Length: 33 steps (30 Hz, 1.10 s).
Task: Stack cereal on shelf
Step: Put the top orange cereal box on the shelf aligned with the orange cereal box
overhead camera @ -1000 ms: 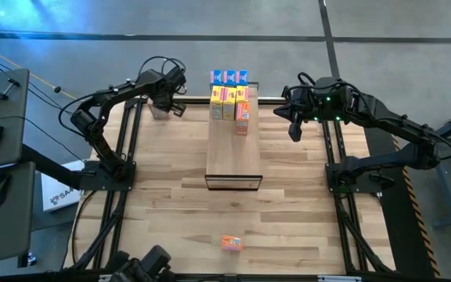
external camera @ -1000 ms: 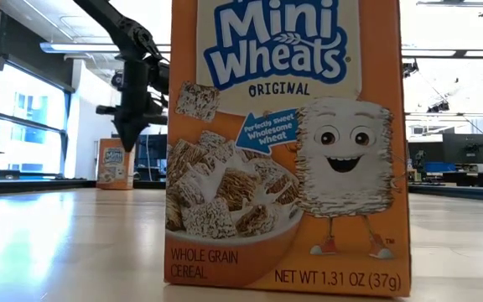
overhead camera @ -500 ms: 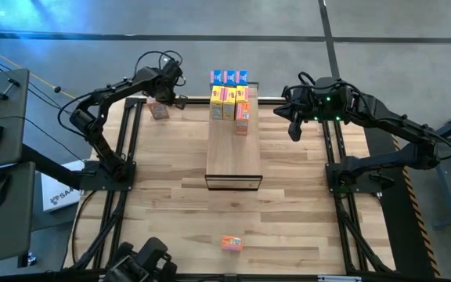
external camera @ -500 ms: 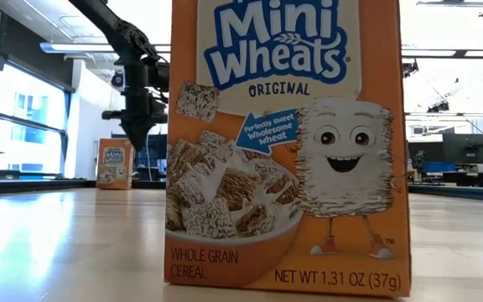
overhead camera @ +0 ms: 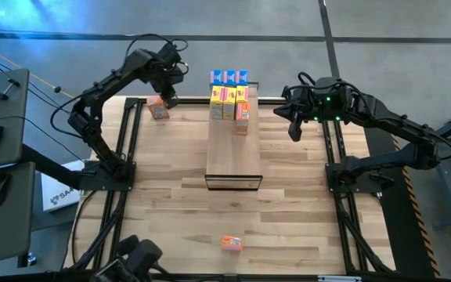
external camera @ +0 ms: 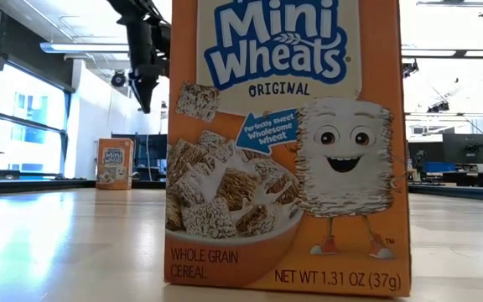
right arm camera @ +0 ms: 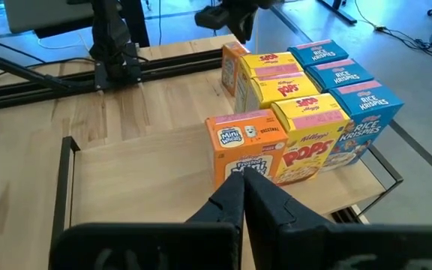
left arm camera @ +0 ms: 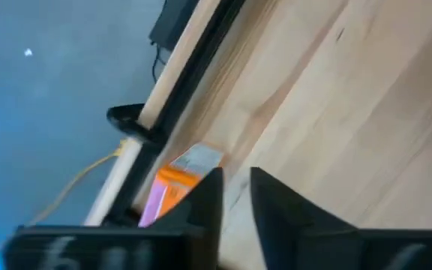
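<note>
Left claw slightly parted above one orange box, right claw pressed together, seven boxes on shelf, one near bench front.

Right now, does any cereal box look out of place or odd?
Yes, two orange cardboard cereal boxes stand off the light wood shelf: one alone near the table's front edge, one at the far left corner under the left gripper. The other boxes are grouped at the shelf's far end.

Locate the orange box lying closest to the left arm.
In the high view the orange box stands on the tabletop at its far left corner, left of the shelf, with the left pincer just beside it, holding nothing.
</note>
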Motion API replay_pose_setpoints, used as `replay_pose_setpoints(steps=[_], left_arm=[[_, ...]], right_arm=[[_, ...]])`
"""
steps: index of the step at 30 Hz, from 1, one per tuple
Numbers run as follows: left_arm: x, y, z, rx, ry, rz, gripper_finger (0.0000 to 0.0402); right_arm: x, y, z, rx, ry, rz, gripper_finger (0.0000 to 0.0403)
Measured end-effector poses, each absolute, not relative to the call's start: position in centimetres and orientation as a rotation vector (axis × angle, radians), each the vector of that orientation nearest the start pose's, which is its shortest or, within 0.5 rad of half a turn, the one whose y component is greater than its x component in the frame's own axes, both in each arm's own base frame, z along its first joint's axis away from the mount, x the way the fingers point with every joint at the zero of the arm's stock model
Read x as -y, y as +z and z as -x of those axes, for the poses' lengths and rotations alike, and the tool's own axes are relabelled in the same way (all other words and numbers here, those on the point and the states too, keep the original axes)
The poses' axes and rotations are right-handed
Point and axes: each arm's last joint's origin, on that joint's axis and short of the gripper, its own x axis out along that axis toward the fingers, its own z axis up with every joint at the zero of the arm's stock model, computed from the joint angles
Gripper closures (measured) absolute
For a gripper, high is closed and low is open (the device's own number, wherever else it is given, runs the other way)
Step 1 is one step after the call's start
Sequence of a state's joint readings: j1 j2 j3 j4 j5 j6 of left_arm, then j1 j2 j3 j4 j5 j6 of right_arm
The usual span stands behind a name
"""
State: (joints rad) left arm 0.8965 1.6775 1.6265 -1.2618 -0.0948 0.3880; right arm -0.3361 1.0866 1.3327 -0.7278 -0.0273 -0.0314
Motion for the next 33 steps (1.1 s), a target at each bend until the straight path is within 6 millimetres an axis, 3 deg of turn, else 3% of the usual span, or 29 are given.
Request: replay_pose_setpoints(steps=[8, 12, 33], left_arm=[[-25.8, 29.3, -18.3, -1.535, 0.562, 0.258, 0.0205], [-26.1, 28.5, -18.1, -1.580, 0.599, 0.216, 0.0163], [-27.5, 27.9, -16.9, -1.584, 0.571, 0.193, 0.0147]], right_arm=[[6.6, 41.0, -19.5, -0.480, -0.265, -0.053, 0.0403], [6.6, 41.0, -19.5, -0.479, -0.254, -0.056, 0.0403], [6.5, 41.0, -19.5, -0.474, -0.237, -0.087, 0.0403]])
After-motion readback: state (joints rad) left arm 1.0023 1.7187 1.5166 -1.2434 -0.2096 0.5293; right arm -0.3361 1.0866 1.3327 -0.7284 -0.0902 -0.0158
